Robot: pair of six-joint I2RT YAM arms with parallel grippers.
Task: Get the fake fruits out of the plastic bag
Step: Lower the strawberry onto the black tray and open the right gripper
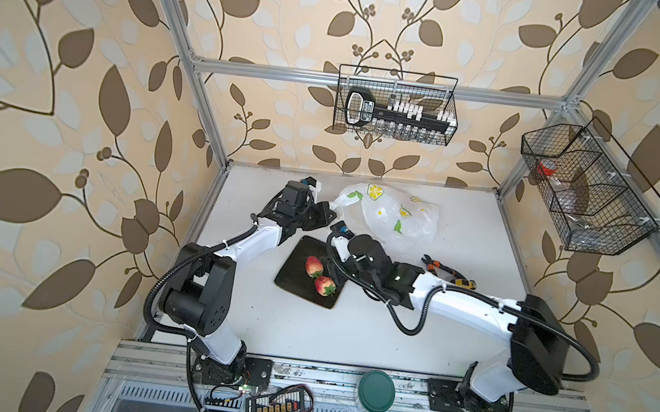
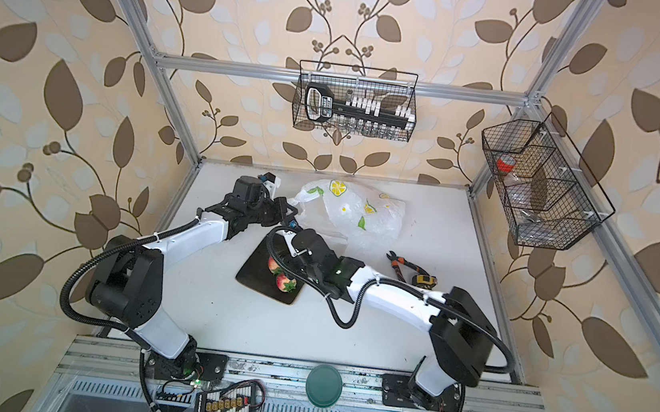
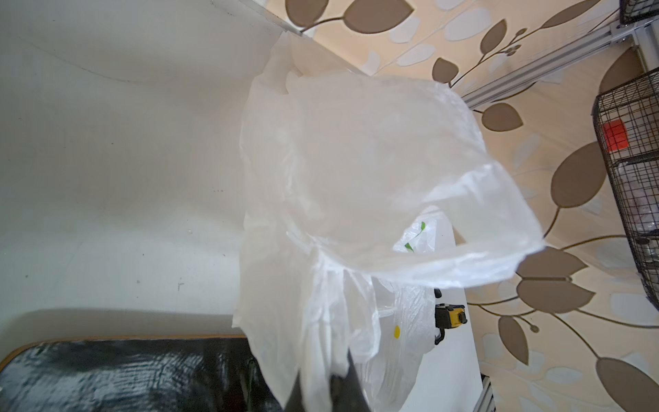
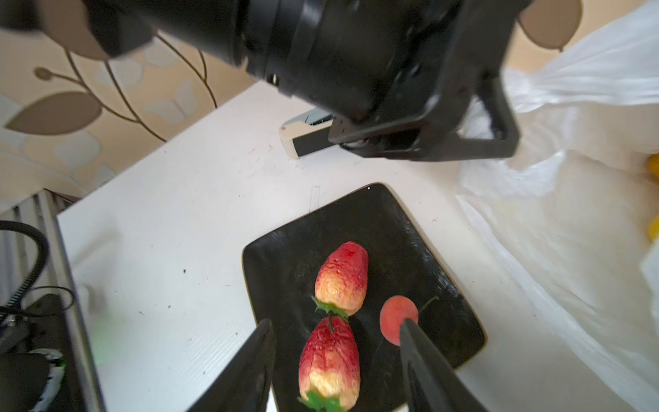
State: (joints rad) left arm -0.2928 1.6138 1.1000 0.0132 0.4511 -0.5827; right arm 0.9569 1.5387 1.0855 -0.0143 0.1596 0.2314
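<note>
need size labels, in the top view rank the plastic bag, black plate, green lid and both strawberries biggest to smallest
1. plastic bag
2. black plate, partly hidden
3. green lid
4. far strawberry and near strawberry: about alike, so not ranked against each other

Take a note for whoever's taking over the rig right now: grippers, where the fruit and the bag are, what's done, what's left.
Left gripper: shut on an edge of the plastic bag.
Right gripper: open, above the black plate.
Done: two strawberries and a small round red fruit lie on the plate.
Left: any fruit inside the bag; yellow patches there could be fruit or print, cannot tell.
</note>
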